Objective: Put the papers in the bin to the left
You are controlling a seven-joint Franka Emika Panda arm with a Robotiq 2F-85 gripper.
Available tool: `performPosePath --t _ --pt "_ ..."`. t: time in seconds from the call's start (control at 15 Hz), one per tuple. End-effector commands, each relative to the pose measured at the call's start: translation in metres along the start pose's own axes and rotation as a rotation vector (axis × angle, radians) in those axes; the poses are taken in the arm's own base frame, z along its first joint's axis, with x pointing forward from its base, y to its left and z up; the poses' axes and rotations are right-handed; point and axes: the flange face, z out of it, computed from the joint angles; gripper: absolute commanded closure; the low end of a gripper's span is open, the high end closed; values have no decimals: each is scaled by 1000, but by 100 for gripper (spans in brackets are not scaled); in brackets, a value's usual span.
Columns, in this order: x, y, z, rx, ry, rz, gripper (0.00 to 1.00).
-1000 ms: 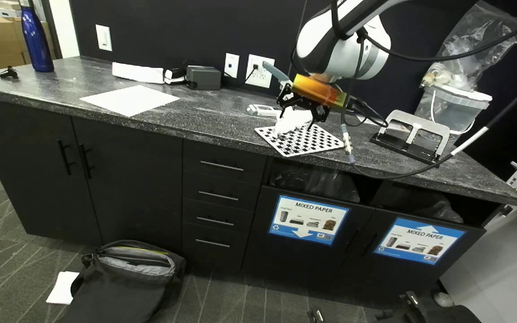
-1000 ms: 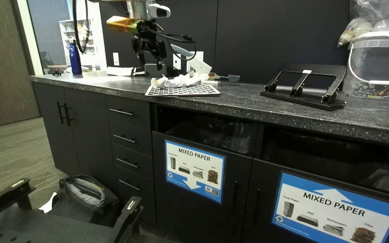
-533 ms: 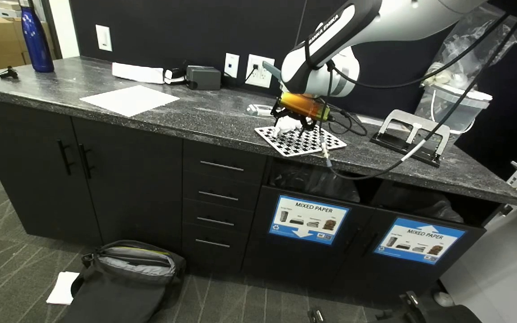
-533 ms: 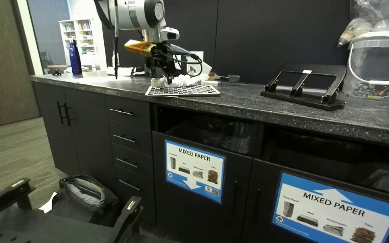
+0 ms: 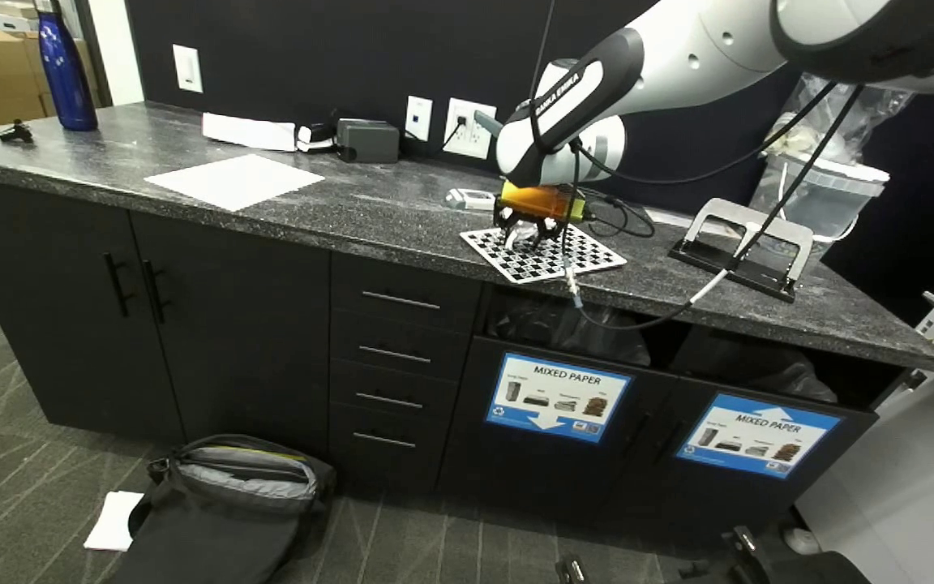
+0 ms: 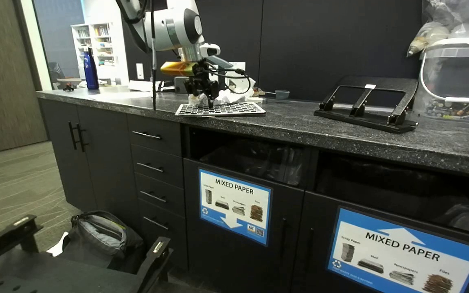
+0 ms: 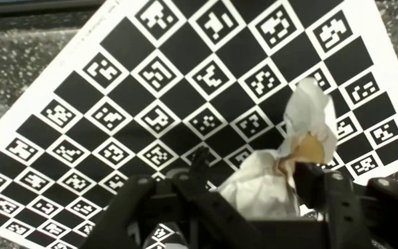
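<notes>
Right on top of a black-and-white checkered board (image 5: 552, 261) sit crumpled white paper wads (image 7: 259, 186), one bit showing a tan patch, and the black two-fingered robot hand (image 7: 254, 166) is down around them. Fingers (image 7: 311, 183) are partly spread: in the wrist view paper sits against one of them, or nearly, while a strip of board shows between the wad and the other. A second ago the hand hung clear above the pile; now it's come down and the fingers have drawn in some. Left end of the pile (image 6: 196, 100), in an exterior view, looks nudged over a touch too.

Below the board is the dark, cabinet-height bin (image 6: 244, 252) with the blue-and-white down-arrow label, tucked under the dark speckled tabletop (image 5: 402, 215). Small white-and-grey gadget (image 5: 469, 199) just behind the board, black fold-up stand (image 6: 362, 121) off to one side with a clear plastic bucket (image 6: 458, 75) near it, flat white sheet (image 5: 234, 181) well apart on the opposite side. In the way: a black cable (image 5: 710, 286) hangs across board and stand in an exterior view, and the fingers hide a good chunk of the paper.
</notes>
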Motion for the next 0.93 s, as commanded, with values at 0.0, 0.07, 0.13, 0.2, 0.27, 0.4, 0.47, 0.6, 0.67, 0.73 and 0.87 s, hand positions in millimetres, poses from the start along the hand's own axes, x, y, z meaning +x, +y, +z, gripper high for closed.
performPosePath --t 0.0,0.07,0.13,0.2,0.27,0.4,0.47,0.6,0.67,0.73,0.87 --pt "12 -10 -4 -66 14 -35 71" --pt "11 -12 -8 -80 16 -45 80" --pt "7 -13 -9 -96 18 -57 87" --pt "7 -13 -16 -108 21 -66 92" --pt "5 -13 -21 -117 24 -77 93" --pt "-7 -16 -26 -124 3 -116 96" --pt "-17 -17 -33 -110 -34 -149 92" --pt "-40 -20 -39 -91 -100 -209 91" --pt "-55 -18 -47 -79 -148 -246 90" --pt "-70 -17 -49 -76 -195 -279 90" --pt "-102 -7 -61 -74 -300 -330 90"
